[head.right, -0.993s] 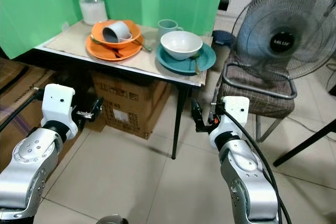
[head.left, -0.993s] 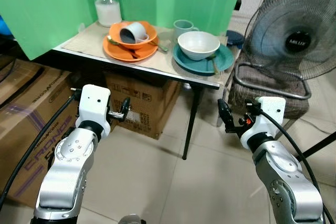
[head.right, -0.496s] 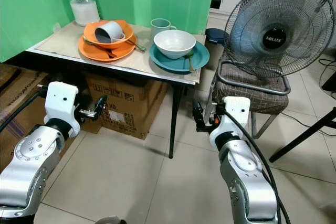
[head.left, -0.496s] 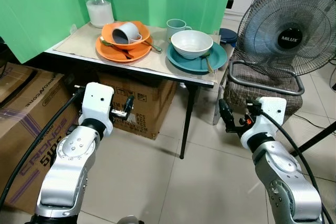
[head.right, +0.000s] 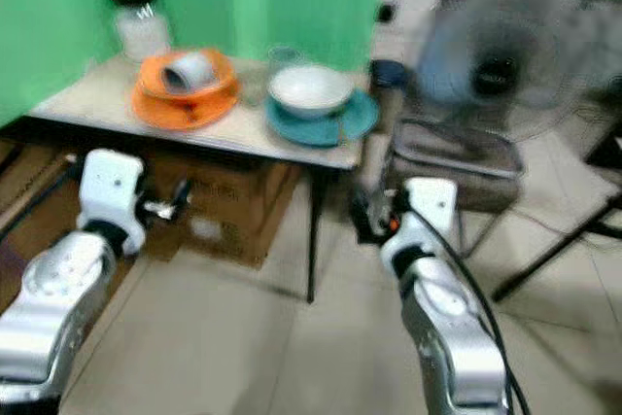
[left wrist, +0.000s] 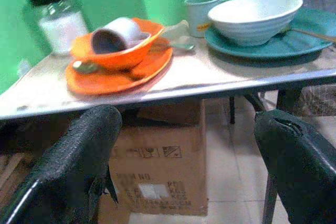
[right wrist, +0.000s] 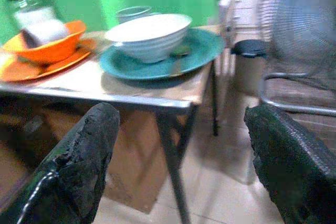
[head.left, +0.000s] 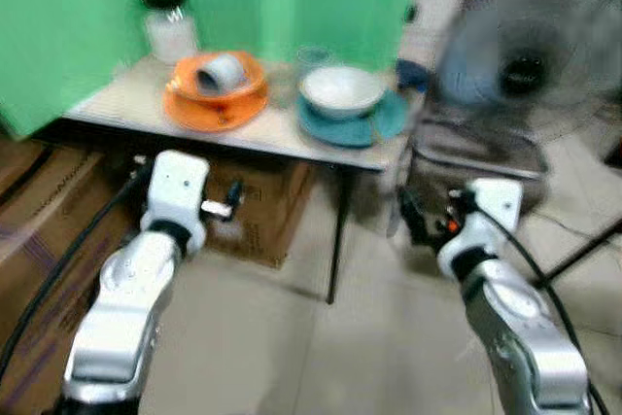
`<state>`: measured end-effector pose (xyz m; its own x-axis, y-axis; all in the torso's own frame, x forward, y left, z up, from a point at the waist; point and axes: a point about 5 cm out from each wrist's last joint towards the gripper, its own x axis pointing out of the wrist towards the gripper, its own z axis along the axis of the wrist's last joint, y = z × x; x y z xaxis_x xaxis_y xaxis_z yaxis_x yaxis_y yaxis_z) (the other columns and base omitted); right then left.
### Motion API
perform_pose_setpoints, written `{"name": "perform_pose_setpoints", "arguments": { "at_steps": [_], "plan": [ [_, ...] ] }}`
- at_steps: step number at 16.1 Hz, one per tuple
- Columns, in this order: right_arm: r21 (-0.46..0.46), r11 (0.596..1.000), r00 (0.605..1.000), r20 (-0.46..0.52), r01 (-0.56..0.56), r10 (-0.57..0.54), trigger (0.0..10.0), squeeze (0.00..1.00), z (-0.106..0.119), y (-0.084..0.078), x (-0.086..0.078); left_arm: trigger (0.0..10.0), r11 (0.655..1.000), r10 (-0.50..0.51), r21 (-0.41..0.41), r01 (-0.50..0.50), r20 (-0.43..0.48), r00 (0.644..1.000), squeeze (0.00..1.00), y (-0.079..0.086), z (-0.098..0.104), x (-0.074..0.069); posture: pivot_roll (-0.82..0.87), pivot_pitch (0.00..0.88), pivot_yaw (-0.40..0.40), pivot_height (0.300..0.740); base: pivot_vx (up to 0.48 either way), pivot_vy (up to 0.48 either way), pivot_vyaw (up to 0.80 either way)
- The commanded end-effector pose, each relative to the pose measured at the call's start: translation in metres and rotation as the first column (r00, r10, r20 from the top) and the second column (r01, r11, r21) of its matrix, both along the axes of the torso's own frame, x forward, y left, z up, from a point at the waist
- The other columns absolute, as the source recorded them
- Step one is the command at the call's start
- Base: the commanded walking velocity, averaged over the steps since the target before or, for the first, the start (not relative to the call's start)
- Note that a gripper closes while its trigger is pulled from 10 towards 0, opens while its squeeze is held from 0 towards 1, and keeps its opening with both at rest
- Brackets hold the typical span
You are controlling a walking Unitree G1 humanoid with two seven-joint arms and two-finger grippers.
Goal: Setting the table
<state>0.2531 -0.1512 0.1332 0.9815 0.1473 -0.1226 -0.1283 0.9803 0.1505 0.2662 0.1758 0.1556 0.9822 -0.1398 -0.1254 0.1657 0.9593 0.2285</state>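
Your head views are blurred. Ahead of you stands a small table (head.left: 292,133) against a green backdrop (head.left: 87,17). On it, toward your left, an orange plate (left wrist: 113,77) carries an orange bowl (left wrist: 118,56) with a grey cup (left wrist: 113,32) lying on its side inside it, and a spoon (left wrist: 84,66) rests on the plate. Toward your right, a teal plate (right wrist: 197,51) holds a white bowl (right wrist: 149,35), with a piece of cutlery (right wrist: 178,56) lying on the plate beside the bowl. A pale green mug (left wrist: 202,9) stands behind the two plates, and a glass jar with a black lid (left wrist: 55,17) stands at the back left corner.

Your left gripper (head.left: 231,203) and right gripper (head.left: 408,219) both hover above table height, short of the table's front edge, each with its fingers spread apart and holding nothing. A cardboard box (left wrist: 157,166) sits under the table. A standing fan (head.left: 525,65) rests on a chair (head.left: 476,157) to your right.
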Motion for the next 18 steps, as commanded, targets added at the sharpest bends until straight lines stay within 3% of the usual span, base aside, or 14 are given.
{"name": "perform_pose_setpoints", "arguments": {
  "at_steps": [1,14,18],
  "plan": [
    [-0.007,1.000,1.000,0.007,0.021,-0.021,10.0,0.00,0.0011,-0.0061,0.0003,10.0,1.000,-0.030,-0.004,0.030,0.018,0.999,0.47,-0.0065,0.0039,0.0026,0.08,0.000,-0.024,0.740,0.262,0.000,0.00],
    [0.001,1.000,1.000,0.003,0.022,-0.022,10.0,0.00,0.0014,-0.0060,0.0011,10.0,0.999,-0.037,-0.004,0.037,0.017,0.999,0.48,-0.0079,0.0041,0.0039,0.08,0.000,-0.025,0.740,0.256,0.000,0.00],
    [0.003,1.000,1.000,-0.005,0.020,-0.020,10.0,0.00,0.0005,-0.0059,0.0009,10.0,0.999,-0.042,-0.006,0.042,0.017,0.999,0.48,-0.0084,0.0045,0.0045,0.08,0.000,-0.022,0.740,0.264,0.000,-0.60]
  ]
}}
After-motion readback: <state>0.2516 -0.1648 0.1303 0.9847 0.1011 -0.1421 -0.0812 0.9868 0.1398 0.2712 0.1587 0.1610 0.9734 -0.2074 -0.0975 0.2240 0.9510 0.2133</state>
